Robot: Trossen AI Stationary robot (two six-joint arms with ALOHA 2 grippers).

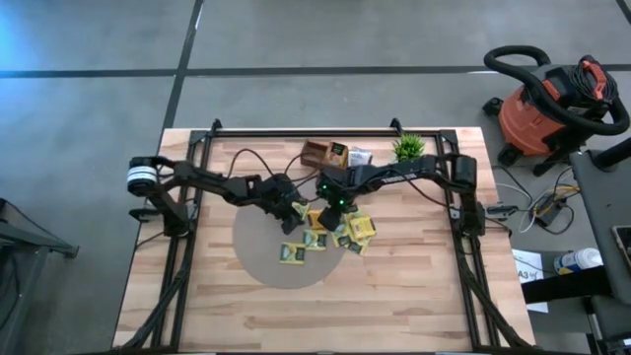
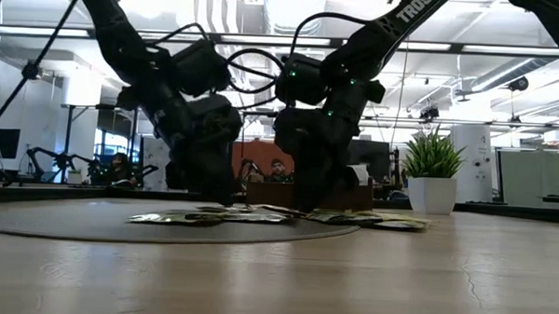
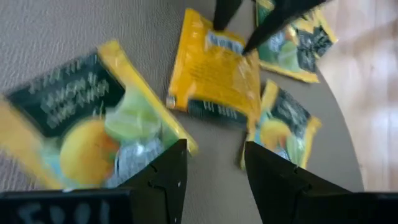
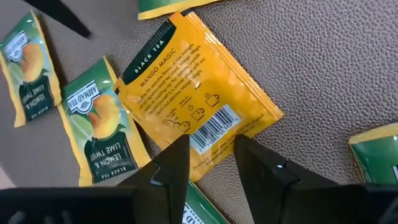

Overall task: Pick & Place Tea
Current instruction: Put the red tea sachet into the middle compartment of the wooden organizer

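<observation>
Your left claw (image 1: pixel 296 212) and right claw (image 1: pixel 329 210) both hang low over the round grey mat (image 1: pixel 258 258) on the wooden table (image 1: pixel 394 306). The flat paper tea sachets (image 1: pixel 330 235), yellow and green, lie scattered partly on that mat and partly on the bare wood beside it. The right claw's fingers (image 4: pixel 171 165) stand apart over a yellow mango sachet (image 4: pixel 196 102), gripping nothing. The left claw's fingers (image 3: pixel 168 171) are parted just beside a lemon-lime sachet (image 3: pixel 87 124), empty.
</observation>
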